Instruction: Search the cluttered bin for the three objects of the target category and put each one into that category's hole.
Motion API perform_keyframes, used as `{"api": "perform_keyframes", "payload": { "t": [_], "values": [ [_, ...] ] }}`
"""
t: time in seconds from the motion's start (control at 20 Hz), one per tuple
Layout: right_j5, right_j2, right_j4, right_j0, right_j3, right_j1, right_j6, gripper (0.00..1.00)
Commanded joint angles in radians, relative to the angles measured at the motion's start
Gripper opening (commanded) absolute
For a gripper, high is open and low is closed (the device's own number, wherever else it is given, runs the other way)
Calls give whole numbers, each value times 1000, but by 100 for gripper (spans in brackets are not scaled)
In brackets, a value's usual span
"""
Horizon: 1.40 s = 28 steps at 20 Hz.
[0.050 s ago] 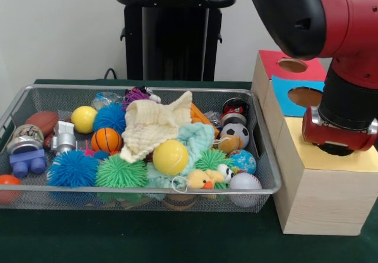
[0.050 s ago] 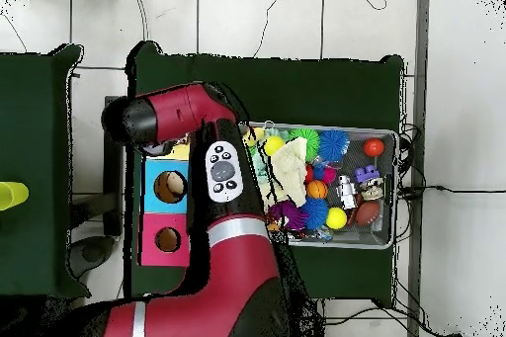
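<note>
Clutter fills the wire mesh bin (image 1: 269, 156) on your green tabletop (image 1: 147, 239): a cream cloth (image 1: 155, 127) lies over the middle, a yellow ball (image 1: 170, 157) touches its front edge, and a mini basketball (image 1: 106, 139), soccer ball (image 1: 236, 134) and white baseball (image 1: 245, 183) sit around it, the baseball in the bin's front corner beside the wooden box (image 1: 322, 198). In the front view, your gripper (image 1: 338, 148) reaches down into the hole in the box's yellow top; I cannot tell whether its fingers are open or closed. The overhead view also shows the box's yellow (image 2: 178, 151), blue (image 2: 169, 186) and red (image 2: 166, 239) panels in a row, though the arm (image 2: 212, 205) hides much of the yellow one. No writing is readable. Bin and box stand just beside each other, with bare green tabletop along the bin's front edge.
</note>
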State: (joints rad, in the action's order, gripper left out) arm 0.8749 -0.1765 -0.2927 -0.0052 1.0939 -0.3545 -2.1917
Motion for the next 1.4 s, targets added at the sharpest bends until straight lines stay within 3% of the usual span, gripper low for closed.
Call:
{"api": "perform_keyframes", "payload": {
  "t": [0.05, 0.15, 0.45, 0.7, 0.9, 1.1, 1.4],
  "values": [
    [-216, -101, -80, -34, 201, 16, 159, 0],
    [-173, -87, -69, -28, 216, -8, 147, 0],
    [52, -21, -57, 8, 159, -44, 128, 0],
    [288, -6, -50, 34, 17, -30, 135, 0],
    [389, 0, -61, 48, -54, -45, 124, 0],
    [424, -2, -63, 52, -80, -58, 121, 0],
    [338, -38, -95, 50, -191, -51, 173, 0]
  ]
}}
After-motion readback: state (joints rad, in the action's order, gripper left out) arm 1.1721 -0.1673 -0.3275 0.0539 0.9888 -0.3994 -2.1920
